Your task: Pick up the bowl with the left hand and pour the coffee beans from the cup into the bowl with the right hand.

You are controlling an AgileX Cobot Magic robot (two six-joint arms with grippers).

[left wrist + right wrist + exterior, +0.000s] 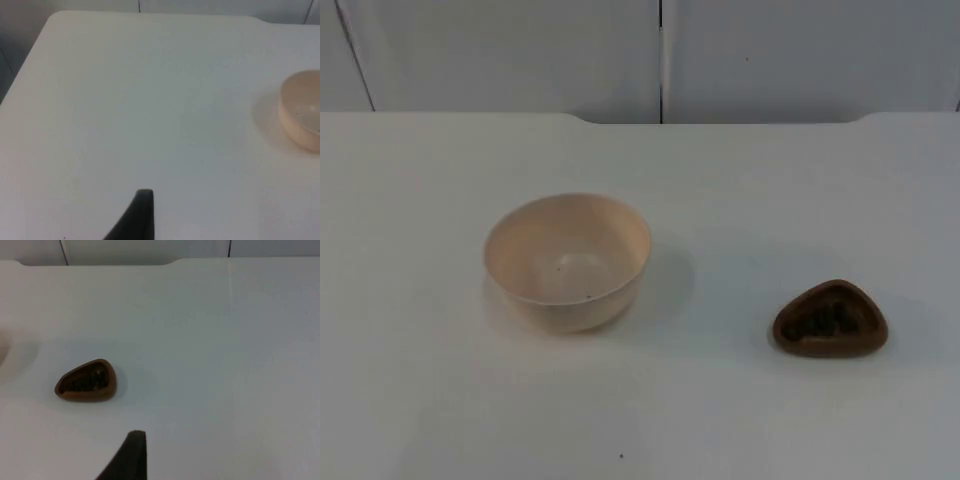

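Looking across a white table top (440, 400), nearest edge first: spotting one tiny dark speck (621, 456) on the surface up front. Moving back a bit and to the right, finding the brown cup (830, 319) sitting upright on the table, kind of rounded-triangle shaped, holding dark coffee beans (828, 320) inside. Going further back and to the left, seeing the cream bowl (567, 262) standing upright on the table too, well apart from the cup, carrying a couple of tiny dark flecks on its inner wall. Ending at the grey partition wall (520, 50) behind the table's far edge.

Switching to the left wrist view: catching just a black tip of the left gripper (141, 212) hanging over bare table, well apart from the bowl (302, 117) and not touching it. That one being open.

Same deal in the right wrist view: getting a black tip of the right gripper (131, 452) hovering above the table, near the cup (86, 381) but not touching it, beans (87, 380) showing dark inside. No telling open from closed here.
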